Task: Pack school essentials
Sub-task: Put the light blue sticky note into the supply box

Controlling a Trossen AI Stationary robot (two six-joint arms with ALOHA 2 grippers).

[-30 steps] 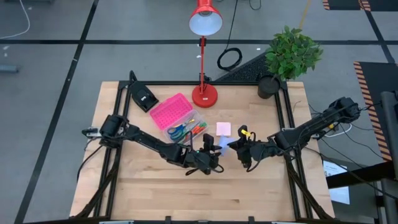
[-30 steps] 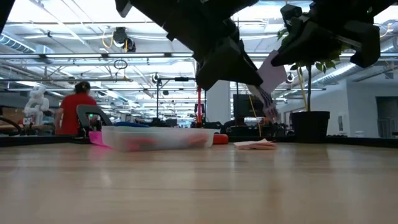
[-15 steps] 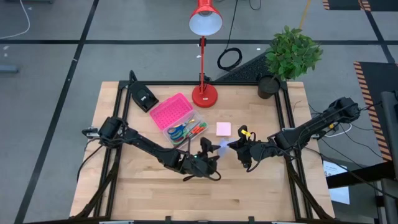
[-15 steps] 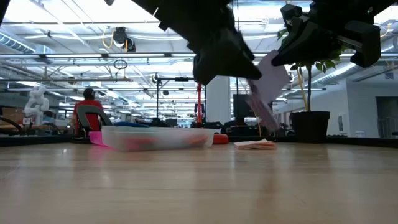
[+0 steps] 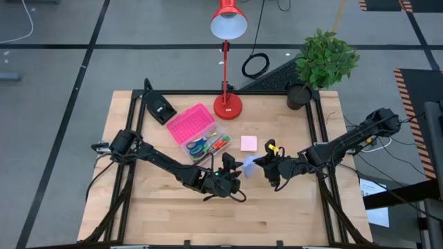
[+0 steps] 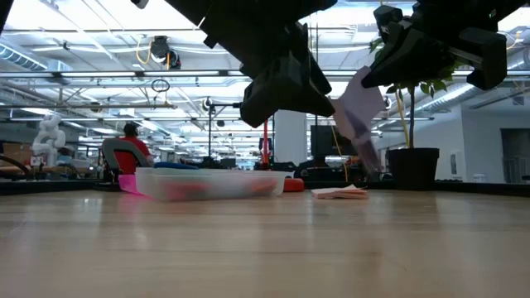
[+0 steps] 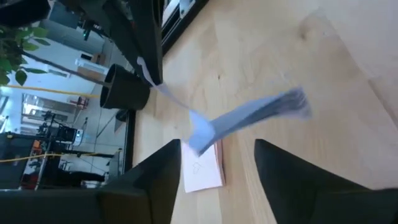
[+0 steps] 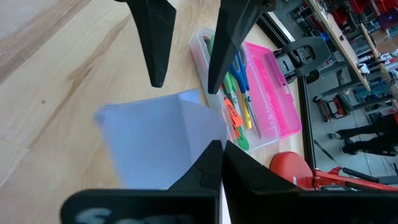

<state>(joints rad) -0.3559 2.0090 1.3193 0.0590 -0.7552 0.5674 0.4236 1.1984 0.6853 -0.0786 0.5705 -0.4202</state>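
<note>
A pale blue sticky-note pad (image 5: 249, 164) hangs above the table's middle with my right gripper (image 5: 264, 164) shut on it. Its loose sheets fan downward (image 6: 360, 124). My left gripper (image 5: 230, 173) stands open just to the pad's left, its two fingers (image 7: 155, 180) apart and touching nothing. A pink sticky-note pad (image 5: 248, 143) lies flat on the wood behind them. The clear box (image 5: 206, 144) with its pink lid (image 5: 189, 123) open holds blue-handled scissors and green and red pieces (image 8: 239, 93). My right gripper pinches the blue pad by one edge (image 8: 199, 146) between its two shut fingers, coming from the table's right. The pad is lifted clear of the table. It hangs slanting below the fingers with its sheets spread apart.
A red desk lamp (image 5: 227, 104) stands at the far middle, a potted plant (image 5: 299, 93) at the far right and a black wedge-shaped device (image 5: 160, 107) at the far left. Bare wood lies along the near edge. A person sits in the room beyond (image 6: 128, 145).
My left gripper has drawn back from the blue pad toward the table's left. The pad stays in my right gripper, and its hanging sheets have swung and fanned out.
</note>
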